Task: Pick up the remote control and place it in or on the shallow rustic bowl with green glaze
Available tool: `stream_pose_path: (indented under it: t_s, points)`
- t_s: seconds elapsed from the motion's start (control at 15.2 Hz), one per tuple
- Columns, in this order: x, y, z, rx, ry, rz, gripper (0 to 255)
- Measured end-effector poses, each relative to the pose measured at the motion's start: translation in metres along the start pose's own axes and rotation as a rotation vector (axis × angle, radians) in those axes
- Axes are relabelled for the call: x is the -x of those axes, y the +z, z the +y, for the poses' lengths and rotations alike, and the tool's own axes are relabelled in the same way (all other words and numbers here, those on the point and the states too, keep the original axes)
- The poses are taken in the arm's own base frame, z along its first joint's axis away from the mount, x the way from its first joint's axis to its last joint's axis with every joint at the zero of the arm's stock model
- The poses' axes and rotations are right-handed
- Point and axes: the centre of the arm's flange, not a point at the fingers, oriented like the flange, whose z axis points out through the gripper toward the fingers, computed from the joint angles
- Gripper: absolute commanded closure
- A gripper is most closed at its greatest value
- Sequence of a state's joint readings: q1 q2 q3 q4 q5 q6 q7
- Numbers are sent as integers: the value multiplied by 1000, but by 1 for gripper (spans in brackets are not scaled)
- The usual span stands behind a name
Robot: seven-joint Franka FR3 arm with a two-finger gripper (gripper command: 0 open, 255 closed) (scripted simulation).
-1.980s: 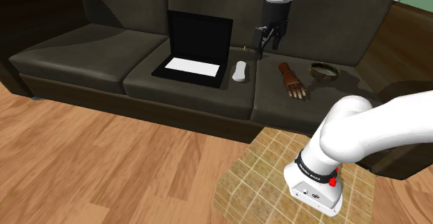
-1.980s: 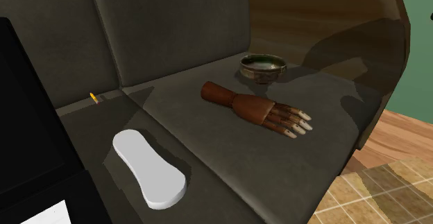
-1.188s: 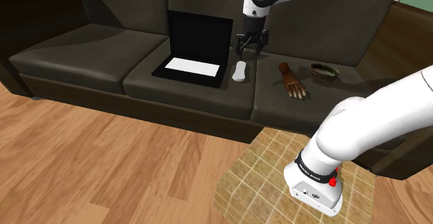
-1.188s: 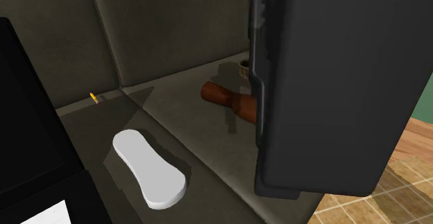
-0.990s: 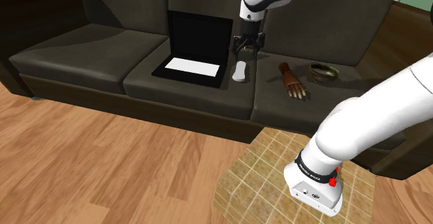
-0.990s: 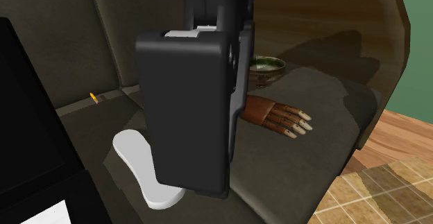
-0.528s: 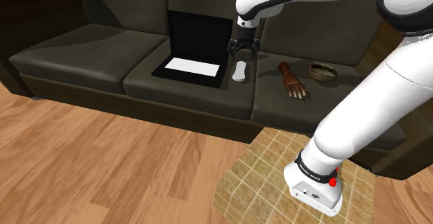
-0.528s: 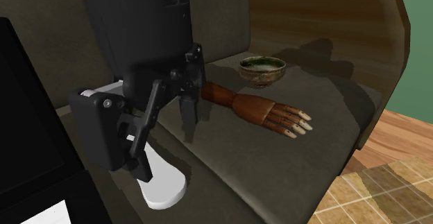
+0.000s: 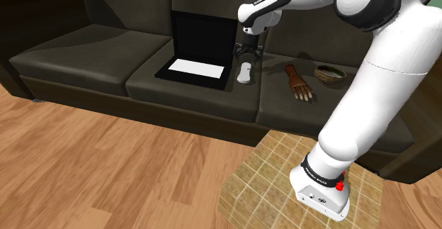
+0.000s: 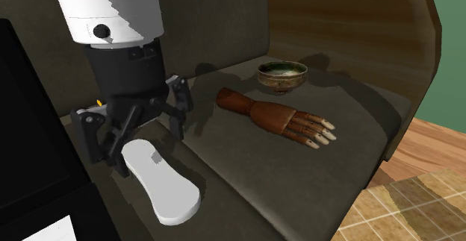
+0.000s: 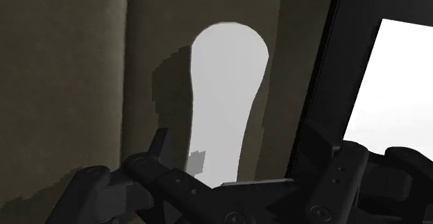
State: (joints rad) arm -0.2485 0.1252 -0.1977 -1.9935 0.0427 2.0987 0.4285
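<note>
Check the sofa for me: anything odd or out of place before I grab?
Nothing spilled or damaged. The one odd item is a wooden mannequin hand lying flat on the sofa cushion between the white remote and the bowl, touching neither.

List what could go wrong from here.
1. The open gripper straddles the remote near one end, so it may tilt or slip when lifted.
2. The laptop stands close by; a finger might clip it.
3. The wooden hand lies between remote and bowl; a low carry could hit it.
</note>
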Motion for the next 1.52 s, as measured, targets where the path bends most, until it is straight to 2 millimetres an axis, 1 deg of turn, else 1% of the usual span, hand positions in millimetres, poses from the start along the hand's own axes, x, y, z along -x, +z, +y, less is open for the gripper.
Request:
stream_pose_path:
  t_s: [0.2, 0.33, 0.59, 0.66, 0.73, 1.12, 1.19, 1.52]
  points:
    - [-27, 20, 11, -11, 76, -2, 0]
    - [-34, 30, 12, -13, 91, -3, 0]
    - [-38, 51, 14, -13, 96, -3, 0]
    - [-38, 59, 14, -13, 96, -3, 0]
    - [-37, 62, 14, -13, 96, -3, 0]
    - [-37, 65, 14, -14, 96, -2, 0]
    - [-37, 65, 14, -14, 96, -2, 255]
    - [-37, 65, 14, -14, 96, -2, 255]
